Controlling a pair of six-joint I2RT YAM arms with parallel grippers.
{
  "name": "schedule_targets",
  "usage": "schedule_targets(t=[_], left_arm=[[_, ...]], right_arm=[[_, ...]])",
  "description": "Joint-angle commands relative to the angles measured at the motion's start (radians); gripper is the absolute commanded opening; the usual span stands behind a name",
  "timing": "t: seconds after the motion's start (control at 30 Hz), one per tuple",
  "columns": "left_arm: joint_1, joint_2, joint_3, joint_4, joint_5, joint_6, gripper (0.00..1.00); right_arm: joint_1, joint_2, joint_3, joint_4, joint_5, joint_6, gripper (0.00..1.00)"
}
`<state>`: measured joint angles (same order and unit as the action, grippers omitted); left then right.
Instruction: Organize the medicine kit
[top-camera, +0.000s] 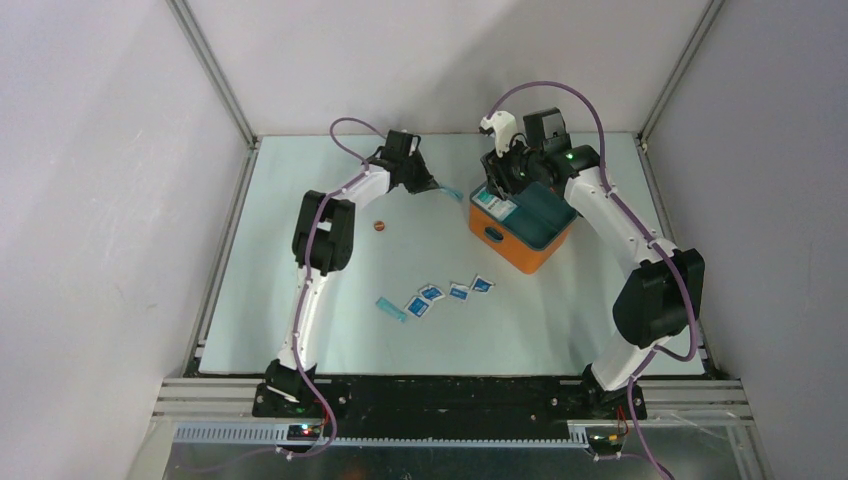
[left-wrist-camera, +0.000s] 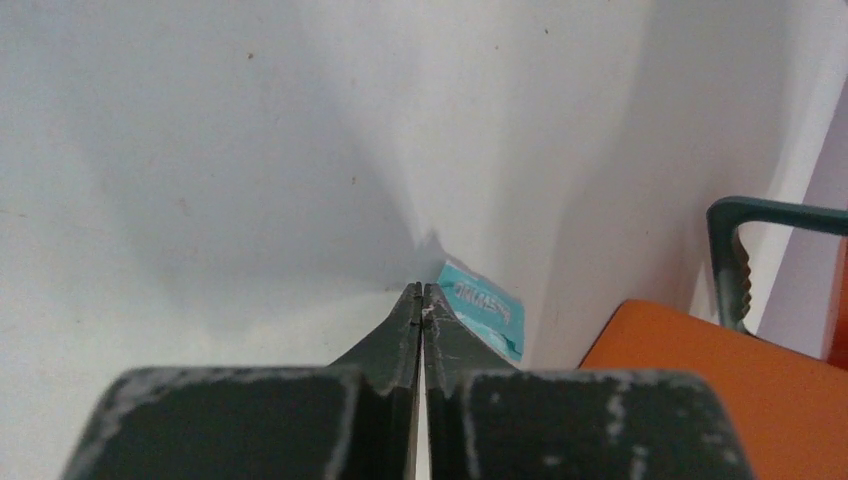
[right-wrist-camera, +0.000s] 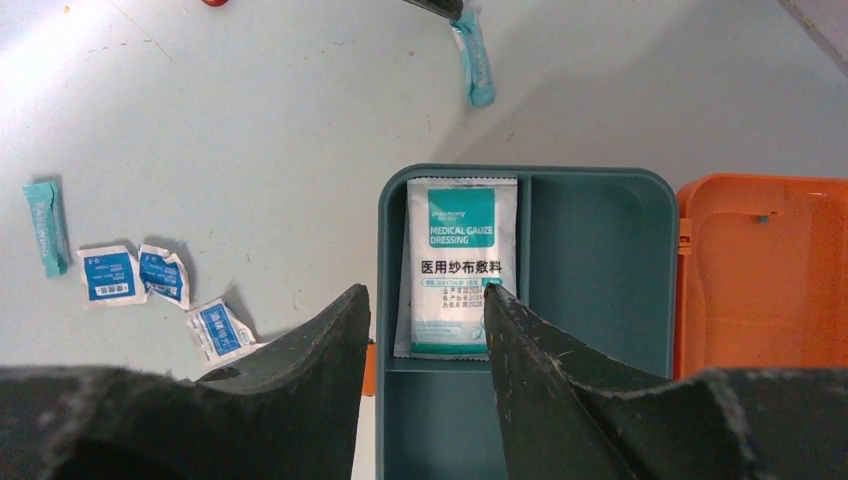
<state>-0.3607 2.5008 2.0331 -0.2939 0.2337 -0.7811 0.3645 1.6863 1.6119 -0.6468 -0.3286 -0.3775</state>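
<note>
The medicine kit (top-camera: 510, 250) sits open on the counter (top-camera: 330, 330), one gauze pack (right-wrist-camera: 460, 265) inside. The left tool (left-wrist-camera: 422, 292) pinches a teal packet (left-wrist-camera: 485, 310); the right tool (right-wrist-camera: 425, 295) hovers spread above the kit. Several sachets (top-camera: 432, 294) lie unpacked.

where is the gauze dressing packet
Right wrist view: the gauze packet lies flat in the left compartment of the teal tray in the medicine kit, ahead of the right gripper.

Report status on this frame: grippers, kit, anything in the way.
Left gripper shut on teal packet. Right gripper open over medicine kit; lid open, gauze dressing in tray. Blue-white sachets loose on table, apart from kit.
</note>
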Motion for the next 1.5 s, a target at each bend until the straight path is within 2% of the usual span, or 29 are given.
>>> schedule_targets(t=[0.0, 0.23, 0.53, 0.63, 0.67, 0.7, 0.73, 0.8, 0.87, 1.07, 1.47], left_arm=[[-0.007, -0.010, -0.005, 0.021, 0.051, 0.007, 0.01], [0.002, -0.091, -0.156, 0.022, 0.186, 0.048, 0.00], [0.040, -0.283, -0.410, 0.021, 0.234, 0.150, 0.00], [0.063, -0.324, -0.432, 0.036, 0.251, 0.195, 0.00], [0.064, -0.333, -0.412, 0.045, 0.257, 0.207, 0.03], [0.064, -0.334, -0.394, 0.061, 0.258, 0.234, 0.20], [0.061, -0.325, -0.356, 0.066, 0.252, 0.246, 0.30], [0.052, -0.287, -0.262, 0.080, 0.219, 0.282, 0.62], [0.042, -0.232, -0.179, 0.083, 0.192, 0.301, 0.70], [0.012, -0.092, 0.003, 0.082, 0.125, 0.294, 0.74], [-0.036, -0.019, 0.047, 0.082, 0.054, 0.174, 0.66]], right_arm=[[0.003, -0.012, 0.014, -0.001, 0.012, -0.016, 0.51], [0.012, -0.005, 0.011, 0.009, 0.005, -0.020, 0.51], [0.025, 0.028, 0.037, 0.019, -0.019, -0.022, 0.51], [0.028, 0.046, 0.054, 0.024, -0.030, -0.021, 0.51], [0.028, 0.053, 0.055, 0.026, -0.032, -0.020, 0.51], [0.028, 0.060, 0.060, 0.029, -0.034, -0.019, 0.51], [0.029, 0.062, 0.061, 0.029, -0.035, -0.019, 0.51], [0.030, 0.064, 0.058, 0.032, -0.037, -0.017, 0.51], [0.030, 0.061, 0.053, 0.030, -0.037, -0.018, 0.51], [0.027, 0.040, 0.025, 0.023, -0.027, -0.028, 0.51], [0.025, 0.016, -0.005, 0.016, 0.000, -0.043, 0.52]])
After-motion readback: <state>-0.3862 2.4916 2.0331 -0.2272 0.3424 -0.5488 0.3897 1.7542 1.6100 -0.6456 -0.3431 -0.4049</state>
